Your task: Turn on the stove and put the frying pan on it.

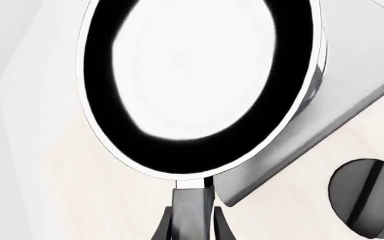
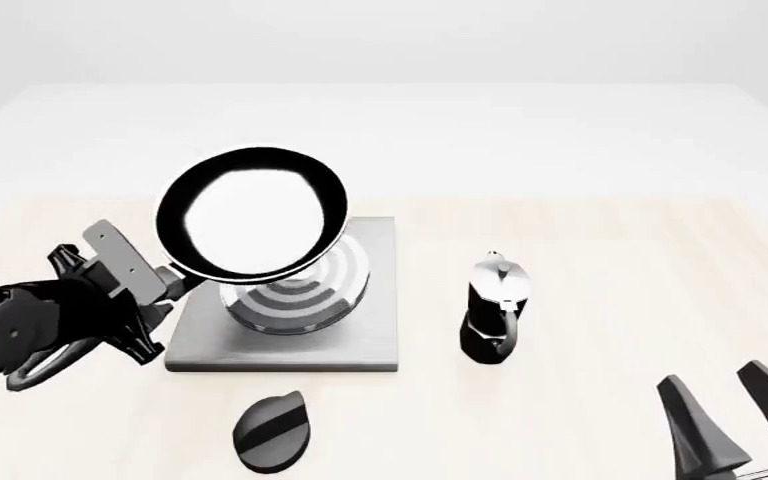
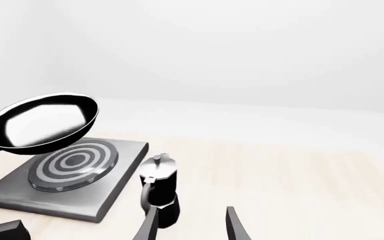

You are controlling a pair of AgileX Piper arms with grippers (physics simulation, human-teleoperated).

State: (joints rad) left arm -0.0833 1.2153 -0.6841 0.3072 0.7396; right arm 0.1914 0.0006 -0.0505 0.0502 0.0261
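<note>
At the left, the left gripper (image 2: pixel 157 285) has its fingers clamped on the long dark grey handle of the round black glossy frying pan (image 2: pixel 253 212), held tilted in the air — above the flat square grey metal stove (image 2: pixel 371 300) on the pale counter (image 2: pixel 598 260). A small black round knob (image 2: pixel 272 431) lies near the stove's front edge; a black-and-silver moka pot (image 2: pixel 494 306) stands to its right. Far right, the right gripper (image 2: pixel 728 405) hovers, fingers spread — empty.

Glossy black left arm (image 2: pixel 17 335) at lower left, rounded joints, grey flat bracket (image 2: pixel 115 255) on top; right gripper (image 2: pixel 724 425) at lower right shows two dark tapered fingers (image 2: pixel 688 425)
</note>
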